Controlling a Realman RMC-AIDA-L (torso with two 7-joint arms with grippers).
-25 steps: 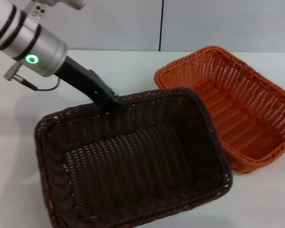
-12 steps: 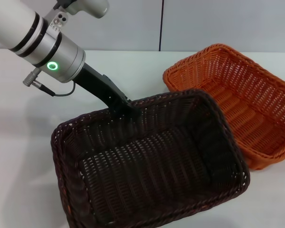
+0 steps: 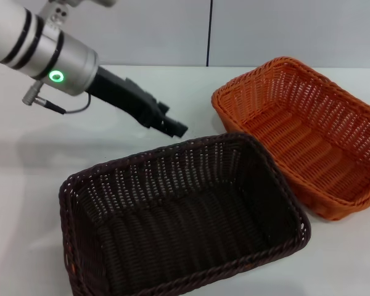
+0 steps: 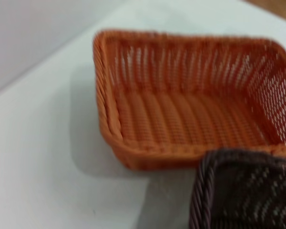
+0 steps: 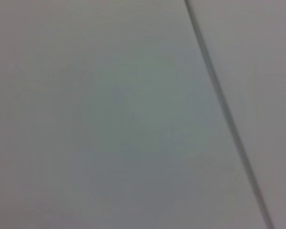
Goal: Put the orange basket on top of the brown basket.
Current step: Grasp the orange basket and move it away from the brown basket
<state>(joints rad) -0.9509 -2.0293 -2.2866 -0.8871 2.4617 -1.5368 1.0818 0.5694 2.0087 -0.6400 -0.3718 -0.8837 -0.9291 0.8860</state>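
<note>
The orange basket (image 3: 305, 132) sits on the white table (image 3: 24, 185), off to the right of the left gripper (image 3: 172, 127). The brown basket (image 3: 179, 222) lies below and in front of the gripper, its right rim close beside the orange one. The left gripper hangs above the brown basket's far rim, holding nothing, fingers apart.

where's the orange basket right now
In the head view the orange basket sits on the white table at the robot's right, just behind and beside the brown basket, with the left gripper hovering to its left.
</note>
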